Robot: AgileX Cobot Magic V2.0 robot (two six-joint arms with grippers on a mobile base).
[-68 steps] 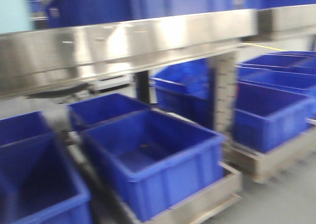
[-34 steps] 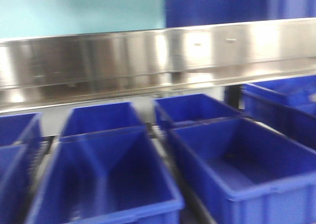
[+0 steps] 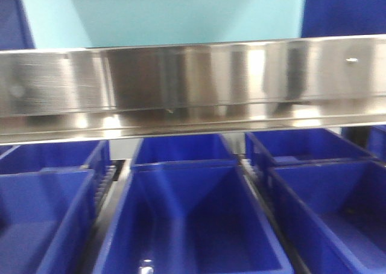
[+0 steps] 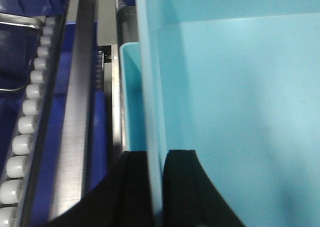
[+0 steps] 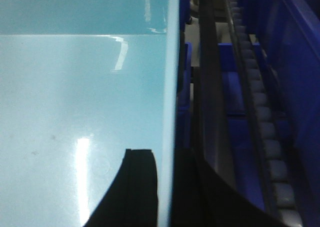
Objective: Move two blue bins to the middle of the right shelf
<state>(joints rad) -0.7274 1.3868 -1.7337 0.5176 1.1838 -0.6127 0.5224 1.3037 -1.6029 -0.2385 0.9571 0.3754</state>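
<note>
- Within a second the view has swung left. The shelf post is gone, and the rail [image 3: 193,84] now runs level across the frame.
- The pale bin [image 3: 163,14], at the left edge a second ago, now sits centred above the rail. Dark bins [image 3: 193,213] line up below the rail.
- With the right-hand shelf out of view, delivery likely remains ahead.
- The left fingers [image 4: 134,187] are clamped on one wall of the pale bin, one inside and one outside.
- The right fingers [image 5: 140,187] pinch the opposite wall the same way, so both arms grip it on the shelf.
</note>
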